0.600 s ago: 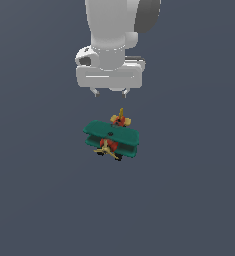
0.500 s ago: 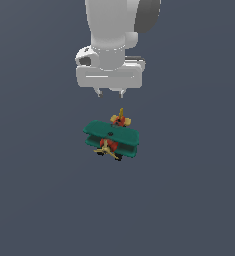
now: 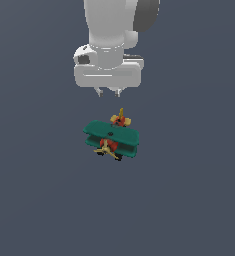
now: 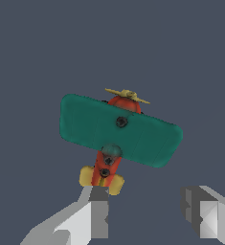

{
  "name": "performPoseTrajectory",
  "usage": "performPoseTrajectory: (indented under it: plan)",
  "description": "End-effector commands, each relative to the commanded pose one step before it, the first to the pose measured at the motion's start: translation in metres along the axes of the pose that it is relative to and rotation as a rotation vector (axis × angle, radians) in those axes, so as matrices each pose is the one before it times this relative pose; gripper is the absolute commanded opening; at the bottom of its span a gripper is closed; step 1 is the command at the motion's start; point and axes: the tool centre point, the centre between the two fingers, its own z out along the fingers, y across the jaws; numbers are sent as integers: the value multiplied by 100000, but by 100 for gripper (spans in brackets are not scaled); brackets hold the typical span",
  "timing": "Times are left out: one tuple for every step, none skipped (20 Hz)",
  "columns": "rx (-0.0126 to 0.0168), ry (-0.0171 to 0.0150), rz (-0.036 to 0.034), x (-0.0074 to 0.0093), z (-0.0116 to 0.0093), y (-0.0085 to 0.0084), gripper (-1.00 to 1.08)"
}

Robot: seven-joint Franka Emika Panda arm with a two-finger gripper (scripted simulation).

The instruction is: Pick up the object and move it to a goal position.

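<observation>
The toy biplane (image 3: 111, 135) rests on the dark grey floor, with teal-green wings, a red body, a yellow propeller and a yellow tail. My gripper (image 3: 109, 93) hangs above it, over its tail end, and is apart from it. In the wrist view the biplane (image 4: 118, 127) lies below, with its tail close to one of the grey fingers (image 4: 98, 217). The gripper (image 4: 150, 215) is open and empty, its jaws set wide.
The plain dark grey floor (image 3: 199, 200) spreads all around the biplane. No other objects, walls or edges show in either view.
The gripper has barely shifted above the biplane, and its fingertips look slightly closer together in the exterior view. The biplane has not moved.
</observation>
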Motion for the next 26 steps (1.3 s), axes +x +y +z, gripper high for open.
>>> performPoseTrajectory:
  plan:
    - [53, 343, 187, 86, -322, 457, 28]
    - [0, 0, 0, 22, -65, 134, 28]
    - [-69, -57, -187, 7, -37, 50, 28]
    - [-123, -158, -306, 2, 13, 24, 28]
    - [-185, -247, -458, -6, 53, -18, 28]
    - [-243, -329, -601, -14, 87, -49, 28]
    - [-300, -409, -741, -18, 117, -76, 28]
    - [-343, -470, -851, -19, 131, -84, 28]
    - [-365, -500, -910, -16, 125, -66, 28]
    - [-387, -533, -974, -14, 119, -48, 28]
    - [-431, -598, -1088, -14, 133, -54, 28]
    - [-486, -682, -1233, -16, 158, -75, 28]
    - [-537, -759, -1368, -16, 177, -88, 28]
    - [-580, -829, -1488, -15, 188, -90, 28]
    - [-627, -907, -1621, -14, 202, -97, 28]
    - [-677, -992, -1764, -13, 219, -106, 28]
    - [-723, -1074, -1900, -10, 234, -114, 28]
    - [-767, -1157, -2035, -7, 248, -122, 28]
    - [-810, -1241, -2170, -3, 262, -129, 28]
    - [-850, -1326, -2304, 2, 275, -136, 28]
    - [-884, -1404, -2424, 7, 285, -142, 28]
    - [-912, -1476, -2532, 14, 294, -147, 28]
    - [-938, -1549, -2638, 21, 301, -152, 28]
    - [-957, -1613, -2728, 29, 306, -155, 28]
    - [-945, -1627, -2732, 36, 301, -153, 28]
    - [-928, -1633, -2724, 44, 295, -150, 28]
